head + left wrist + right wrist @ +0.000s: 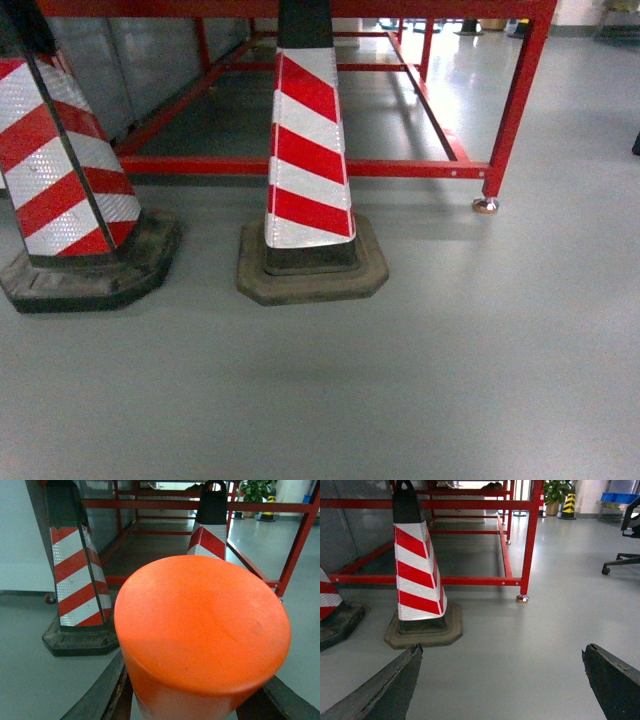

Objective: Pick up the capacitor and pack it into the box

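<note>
1. The red bench frame (300, 165) stands on the grey floor (450, 380).
2. Two striped cones (308, 150) stand beside it.
3. An orange cylinder (200, 630) sits between the left end effector's fingers (95, 700); grip undeterminable.
4. The right end effector (502, 685) is released.
5. Box: not visible.

Even, bright indoor lighting. Glare on the glossy floor (470, 90) behind the red frame (510, 110). Soft shadows beneath cones (308, 150). Orange cap (205, 630) close, slightly blurred.

You're looking at a smooth grey floor (450, 380). Two red-and-white striped cones on dark rubber bases (310, 190) (70, 190) and a red metal frame's foot (486, 205) stand on it.
</note>
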